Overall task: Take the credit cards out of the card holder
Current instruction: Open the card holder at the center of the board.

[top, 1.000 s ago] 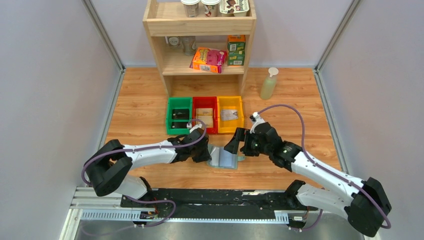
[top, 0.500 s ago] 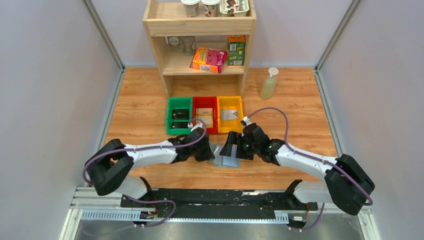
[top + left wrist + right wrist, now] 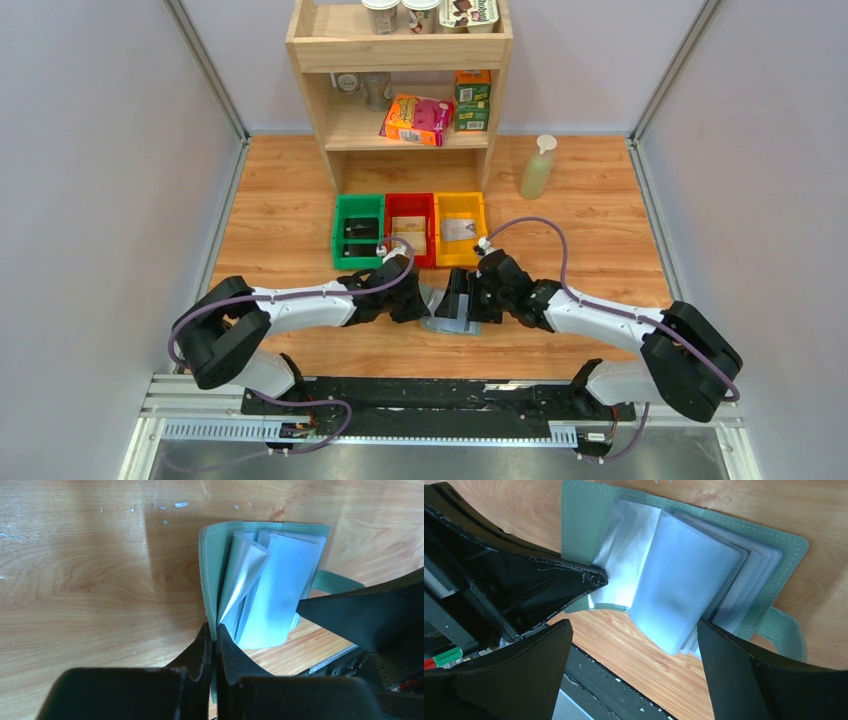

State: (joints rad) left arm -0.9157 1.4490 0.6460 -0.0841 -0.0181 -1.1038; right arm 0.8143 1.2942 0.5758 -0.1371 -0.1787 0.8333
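The grey-green card holder lies open on the wooden table between the arms. Its pale blue-grey sleeves fan up in the left wrist view and the right wrist view. My left gripper is shut on the holder's left cover edge and pins it. My right gripper is open, its fingers straddling the sleeves from above; it also shows in the top view. The closure tab sticks out on one side. No credit cards show in the holder; any inside the sleeves are hidden.
Green, red and yellow bins stand just behind the holder. A wooden shelf with boxes and cups is at the back. A soap bottle stands to the right. The table's front rail runs close by.
My right gripper has moved left and down onto the open holder, from beside its right edge to over the sleeves. My left gripper has kept its hold.
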